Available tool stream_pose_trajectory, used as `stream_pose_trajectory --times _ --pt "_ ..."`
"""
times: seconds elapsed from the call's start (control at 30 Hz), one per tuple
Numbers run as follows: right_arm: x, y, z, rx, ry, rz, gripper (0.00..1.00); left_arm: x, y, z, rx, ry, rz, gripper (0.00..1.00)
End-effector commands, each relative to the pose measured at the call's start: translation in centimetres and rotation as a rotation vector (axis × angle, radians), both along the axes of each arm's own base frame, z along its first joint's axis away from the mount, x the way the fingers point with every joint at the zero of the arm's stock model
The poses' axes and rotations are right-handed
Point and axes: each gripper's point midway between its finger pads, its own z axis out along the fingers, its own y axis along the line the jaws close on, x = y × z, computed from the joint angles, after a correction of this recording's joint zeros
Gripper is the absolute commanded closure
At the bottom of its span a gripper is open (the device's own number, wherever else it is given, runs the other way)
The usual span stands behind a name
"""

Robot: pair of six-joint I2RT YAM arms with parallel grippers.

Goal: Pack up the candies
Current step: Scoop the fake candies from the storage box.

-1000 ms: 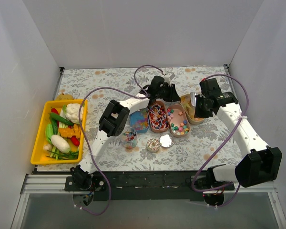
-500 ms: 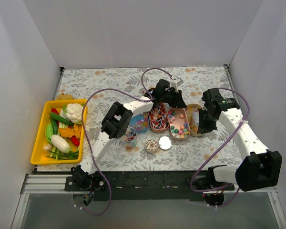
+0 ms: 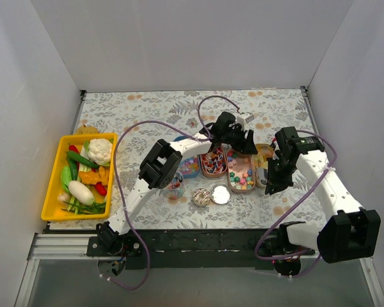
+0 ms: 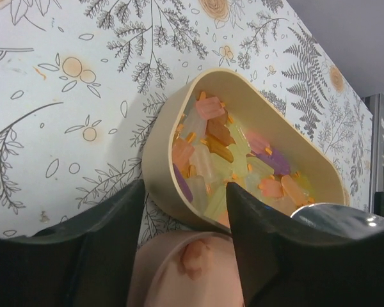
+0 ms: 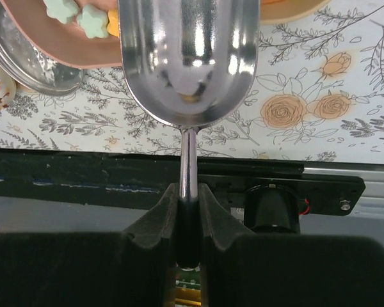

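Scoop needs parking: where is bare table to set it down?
Free: the far strip of table between back wall and oval trays; the patch between yellow bin and left arm. Crowded: the trays' row, with lid and jar in front.

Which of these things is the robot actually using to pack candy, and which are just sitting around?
Belonging to the job: candies; oval trays holding them; metal scoop, clamped in the right gripper; probably the small jar and round lid.
Just lying about: yellow bin with toy vegetables.
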Motion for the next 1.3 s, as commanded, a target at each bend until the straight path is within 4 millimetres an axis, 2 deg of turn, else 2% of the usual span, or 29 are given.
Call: stream_pose_trajectory --times 0.0,0.07,0.23,0.27,0.33,0.43,0.57,0.63,0.73,0.77,0.83,0.97,1.0,1.03,1.13,1.27 --pt "-0.7 0.2 0.6 0.026 0.065 -0.008 0.99 0.4 -0.3 5.1 -0.028 -0.069 0.041 0.44" --pt "0.0 -0.3 1.3 0.005 0.058 -0.021 0.99 1.3 -0.3 5.9 -0.031 -0.09 0.081 0.38" --pt "1.6 0.0 1.9 0.032 0.079 -0.042 0.99 2.5 -0.4 8.5 -0.075 -0.109 0.125 0.33" --pt "1.6 0.3 1.9 0.053 0.091 -0.037 0.99 2.7 -0.3 8.8 -0.081 -0.11 0.136 0.3" --pt "1.3 0.5 1.3 0.064 0.129 -0.033 0.99 2.9 -0.1 9.8 -0.107 -0.12 0.136 0.3" --pt "0.8 0.8 0.8 0.084 0.164 -0.025 0.99 3.3 0.3 10.5 -0.132 -0.112 0.144 0.22" --pt "0.3 1.0 0.5 0.106 0.193 -0.021 0.99 3.8 1.1 10.7 -0.17 -0.057 0.136 0.16" --pt "0.4 0.9 0.3 0.101 0.201 -0.021 0.99 4.7 1.4 10.8 -0.188 -0.025 0.157 0.16" --pt "1.0 0.9 0.2 0.1 0.21 -0.02 0.99 5.6 1.2 9.6 -0.179 -0.004 0.184 0.22" --pt "1.2 0.9 0.0 0.095 0.221 -0.018 0.99 5.7 1.1 8.4 -0.17 0.007 0.184 0.23" --pt "1.8 0.9 0.0 0.1 0.224 -0.024 0.99 5.9 0.8 7.6 -0.169 0.015 0.185 0.3" --pt "2.5 0.9 -0.5 0.09 0.256 -0.021 0.99 6.6 0.2 5.3 -0.146 0.0 0.197 0.33" --pt "2.7 0.9 -0.5 0.088 0.259 -0.021 0.99 6.6 -0.1 3.7 -0.129 0.008 0.2 0.34" --pt "3.1 0.9 -0.5 0.088 0.252 -0.021 0.99 6.9 -0.4 3.6 -0.132 -0.002 0.206 0.34" --pt "3.8 0.9 -0.6 0.086 0.259 -0.02 0.99 6.3 -1.6 1.7 -0.114 -0.015 0.195 0.34" --pt "3.8 1.2 -0.5 0.101 0.261 -0.019 0.99 5.7 -2.4 0.0 -0.082 -0.041 0.198 0.35"
